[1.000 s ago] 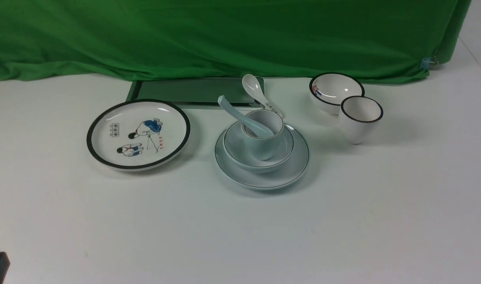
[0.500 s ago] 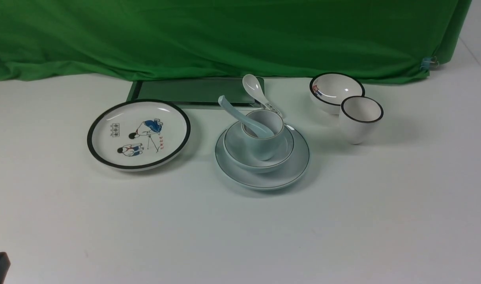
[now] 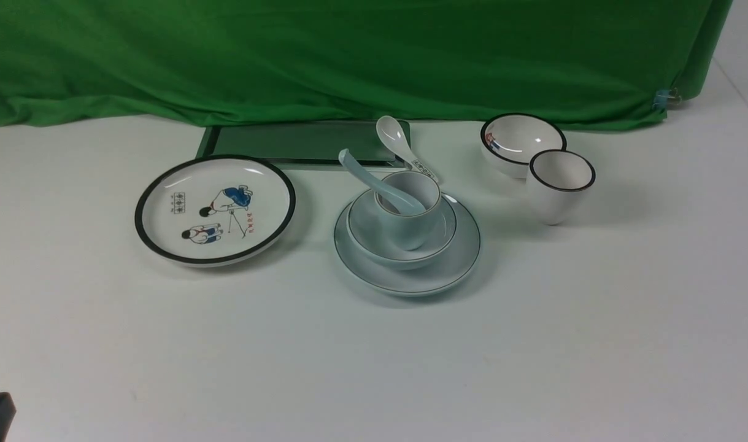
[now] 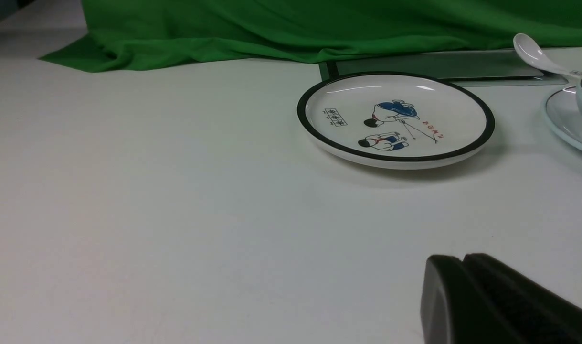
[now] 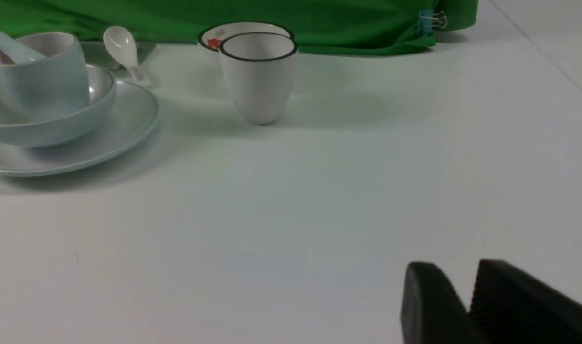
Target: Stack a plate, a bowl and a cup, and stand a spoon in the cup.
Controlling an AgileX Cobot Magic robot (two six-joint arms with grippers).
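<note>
Leaning back left from the round, shiny cup, the smooth spoon points its handle away; the left gripper is closed, the right gripper apart, holding nothing.

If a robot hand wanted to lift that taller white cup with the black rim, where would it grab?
Probably the rim of the white cup nearest the robot, coming from above with one jaw inside and one outside. It stands upright, its mouth is open and its wall looks thin; the white bowl sits close behind it, so the far side looks more awkward.
</note>
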